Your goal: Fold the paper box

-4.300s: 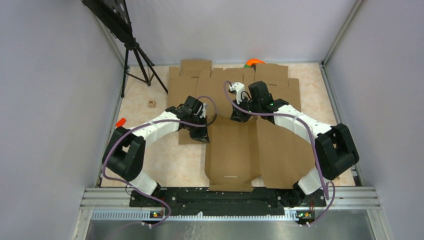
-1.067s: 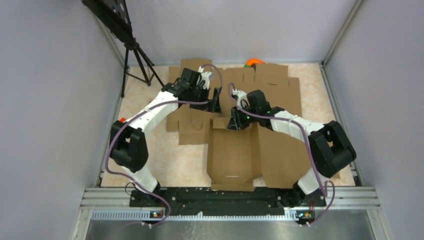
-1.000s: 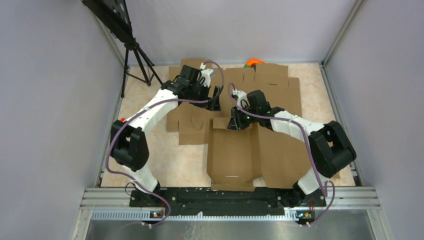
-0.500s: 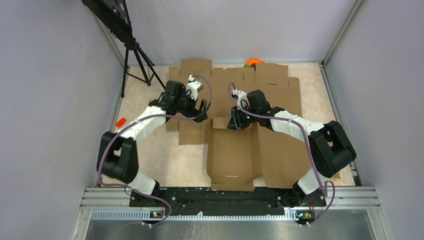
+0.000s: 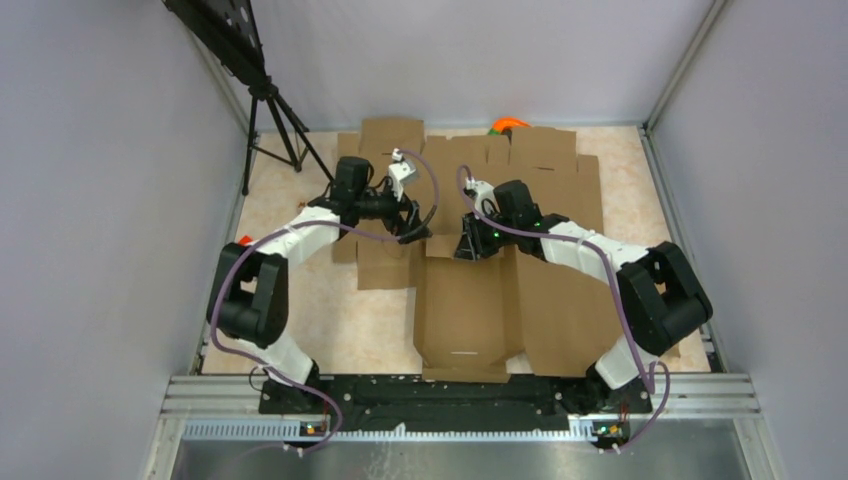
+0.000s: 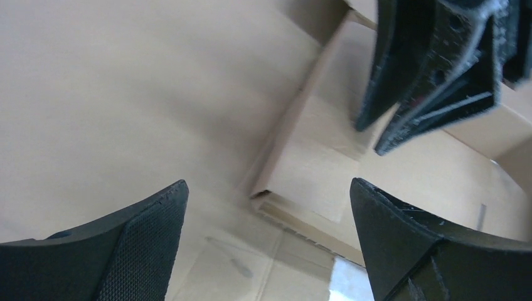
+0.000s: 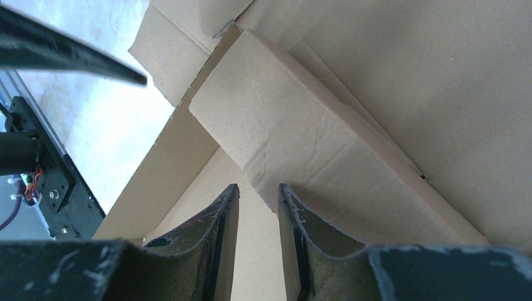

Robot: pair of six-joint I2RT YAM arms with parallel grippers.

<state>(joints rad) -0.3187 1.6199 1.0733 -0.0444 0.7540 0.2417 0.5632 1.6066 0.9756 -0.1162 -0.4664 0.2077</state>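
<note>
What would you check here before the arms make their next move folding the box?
1. right gripper part open at box flap: ok.
2. left gripper open: ok.
3. left gripper on the cardboard: not ok, holds nothing.
4. the two apart from each other: ok.
5. box clear of spare sheets: not ok, they adjoin it.
6. flap fully creased: cannot tell.
</note>
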